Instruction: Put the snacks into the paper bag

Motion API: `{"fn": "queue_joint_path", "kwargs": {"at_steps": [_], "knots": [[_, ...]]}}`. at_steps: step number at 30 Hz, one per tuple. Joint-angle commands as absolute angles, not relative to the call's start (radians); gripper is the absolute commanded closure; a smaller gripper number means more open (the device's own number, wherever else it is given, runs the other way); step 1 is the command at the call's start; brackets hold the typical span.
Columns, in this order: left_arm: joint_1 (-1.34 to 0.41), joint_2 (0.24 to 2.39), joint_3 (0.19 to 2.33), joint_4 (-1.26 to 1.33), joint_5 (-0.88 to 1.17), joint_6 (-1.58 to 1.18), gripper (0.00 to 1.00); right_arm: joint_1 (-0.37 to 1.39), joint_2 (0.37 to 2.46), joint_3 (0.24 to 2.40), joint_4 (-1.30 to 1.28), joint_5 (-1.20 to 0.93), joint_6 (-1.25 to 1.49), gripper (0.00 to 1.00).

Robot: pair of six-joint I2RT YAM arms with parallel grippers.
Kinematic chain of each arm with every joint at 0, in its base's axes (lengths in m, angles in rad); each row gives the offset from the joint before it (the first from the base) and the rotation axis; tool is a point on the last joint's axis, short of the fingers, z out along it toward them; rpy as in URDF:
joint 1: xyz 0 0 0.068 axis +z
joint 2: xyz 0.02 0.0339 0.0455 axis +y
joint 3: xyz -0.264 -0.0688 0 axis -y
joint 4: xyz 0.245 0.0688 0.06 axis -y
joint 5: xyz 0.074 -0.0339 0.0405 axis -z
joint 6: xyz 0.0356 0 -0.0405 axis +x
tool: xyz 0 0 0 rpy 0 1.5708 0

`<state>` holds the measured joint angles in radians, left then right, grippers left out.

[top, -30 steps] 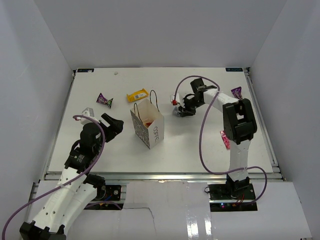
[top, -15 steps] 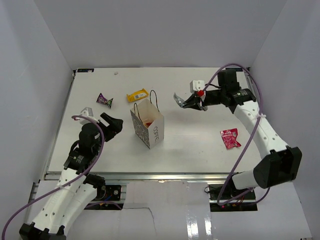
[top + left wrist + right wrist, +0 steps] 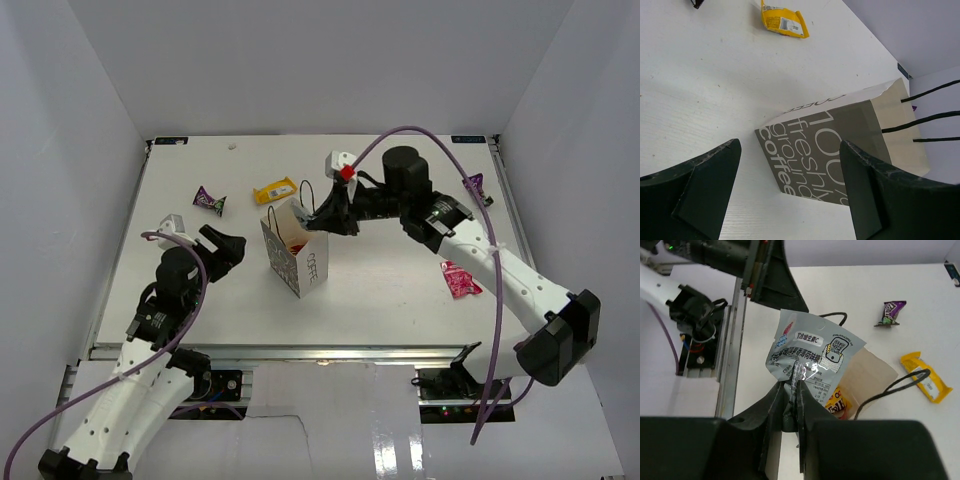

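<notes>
The white paper bag (image 3: pixel 297 252) stands open in the middle of the table. My right gripper (image 3: pixel 318 220) is shut on the silver-grey foil snack (image 3: pixel 812 354) and holds it just above the bag's open mouth (image 3: pixel 871 376). A yellow packet (image 3: pixel 838 407) lies inside the bag. A yellow wrapper (image 3: pixel 275 190) and a dark purple packet (image 3: pixel 209 200) lie on the table behind the bag. A red-pink pouch (image 3: pixel 460 278) lies at the right. My left gripper (image 3: pixel 226 246) is open and empty, left of the bag; its view shows the bag's grey lettered side (image 3: pixel 835 150).
Another small purple packet (image 3: pixel 472 184) lies at the far right, partly behind the right arm's purple cable (image 3: pixel 440 140). The bag's black cord handles (image 3: pixel 308 200) stand up next to my right gripper. White walls enclose the table on three sides.
My right arm has swung left from the table's right half to over the bag, carrying the silver foil packet. The left arm has not moved.
</notes>
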<state>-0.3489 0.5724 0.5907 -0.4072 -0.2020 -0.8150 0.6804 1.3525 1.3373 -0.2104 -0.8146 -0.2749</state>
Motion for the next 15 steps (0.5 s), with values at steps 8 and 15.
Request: {"fn": "queue_joint_path", "kwargs": {"at_steps": [8,15], "knots": [[-0.350,0.534,0.621,-0.425,-0.222,-0.847,0.10,0.773,1.479,1.368,0.101,-0.390,0.078,0.92],[-0.350,0.563,0.629,-0.420,-0.218,-0.848,0.10,0.776,1.468,1.295,0.126,-0.373,0.069,0.61]]}}
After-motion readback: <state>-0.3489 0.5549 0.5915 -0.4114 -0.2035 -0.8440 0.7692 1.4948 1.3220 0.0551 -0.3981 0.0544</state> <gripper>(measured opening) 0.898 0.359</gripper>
